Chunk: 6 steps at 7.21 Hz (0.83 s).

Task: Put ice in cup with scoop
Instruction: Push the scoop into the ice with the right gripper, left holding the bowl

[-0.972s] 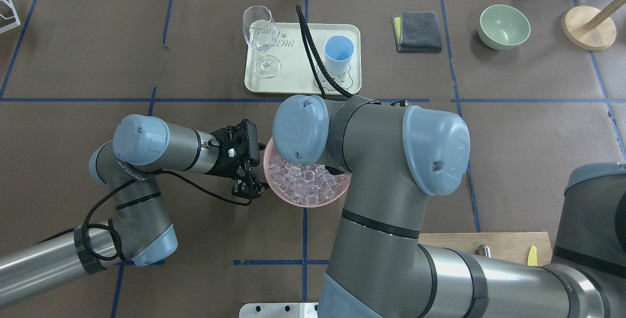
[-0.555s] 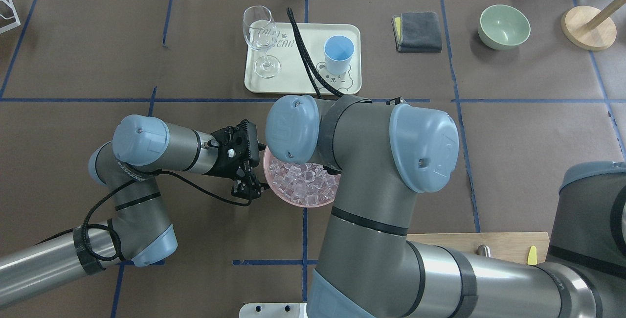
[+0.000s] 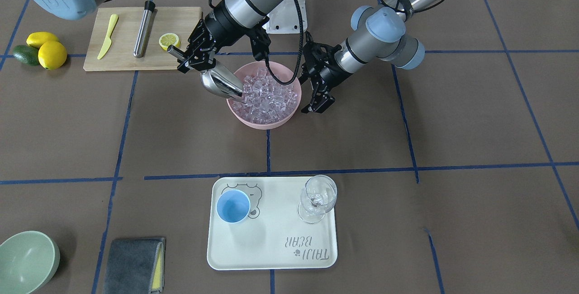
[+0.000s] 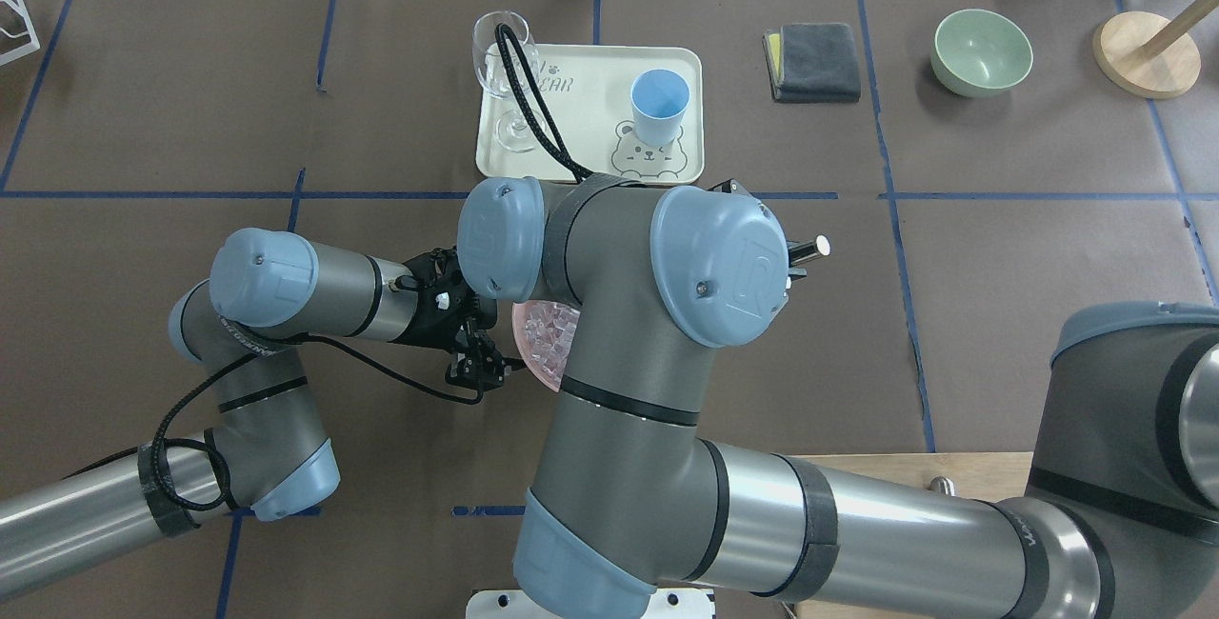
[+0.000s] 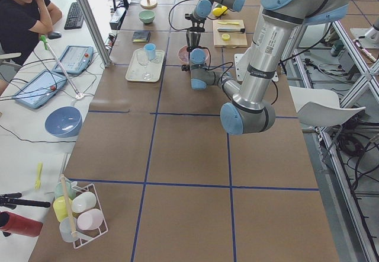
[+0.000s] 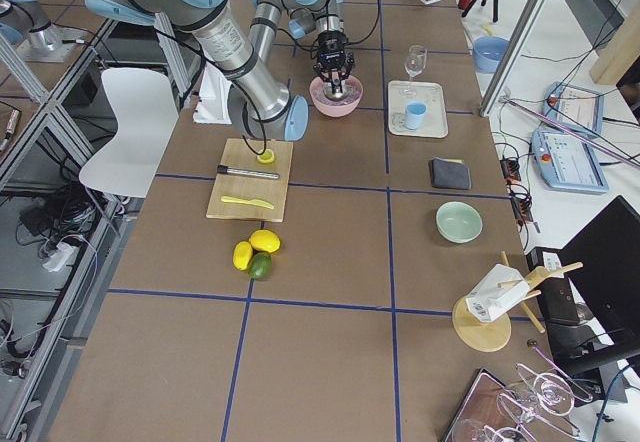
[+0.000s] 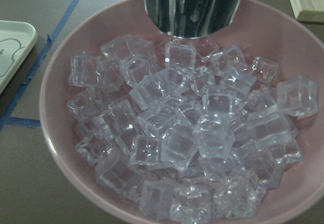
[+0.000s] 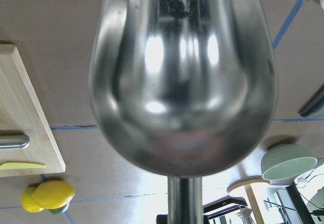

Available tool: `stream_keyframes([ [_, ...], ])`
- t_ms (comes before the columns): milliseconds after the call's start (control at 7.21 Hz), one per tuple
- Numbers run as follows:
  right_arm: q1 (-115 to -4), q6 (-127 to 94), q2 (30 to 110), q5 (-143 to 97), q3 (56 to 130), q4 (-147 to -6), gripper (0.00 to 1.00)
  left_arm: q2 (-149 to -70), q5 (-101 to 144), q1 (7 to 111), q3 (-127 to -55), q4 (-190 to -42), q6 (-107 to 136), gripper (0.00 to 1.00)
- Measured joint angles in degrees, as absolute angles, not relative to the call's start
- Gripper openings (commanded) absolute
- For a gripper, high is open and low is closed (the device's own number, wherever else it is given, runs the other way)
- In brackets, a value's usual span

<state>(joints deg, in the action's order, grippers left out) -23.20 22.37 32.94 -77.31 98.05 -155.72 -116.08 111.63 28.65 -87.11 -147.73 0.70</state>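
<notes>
Brown-papered tabletop (image 3: 452, 126), ruled with blue tape, carries every item. Cream tray (image 3: 271, 239): well apart from both end effectors, beyond the bowl on the side away from the robot. Pink bowl (image 3: 262, 124): between the two end effectors, just ahead of and below the right end effector (image 3: 197, 61), with the left end effector (image 3: 318, 105) just beside its opposite rim; that one's fingers are wide apart. Scoop (image 3: 220, 83): handle clamped in the right end effector, trough angled down, mouth touching the ice (image 3: 267, 95) at the near rim. Cup (image 3: 233, 206): upright on the tray, empty. Judged stage: loading is under way. No ice has reached the cup, and lifting, carrying and tipping all remain.
</notes>
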Motion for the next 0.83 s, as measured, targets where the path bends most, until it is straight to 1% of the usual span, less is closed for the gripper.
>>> stream_keyframes([
  [833,-22.8,22.6,32.6,-76.9,96.4,-153.4,0.0,-116.8,111.6,28.2,-87.1,-147.8,0.7,1.0],
])
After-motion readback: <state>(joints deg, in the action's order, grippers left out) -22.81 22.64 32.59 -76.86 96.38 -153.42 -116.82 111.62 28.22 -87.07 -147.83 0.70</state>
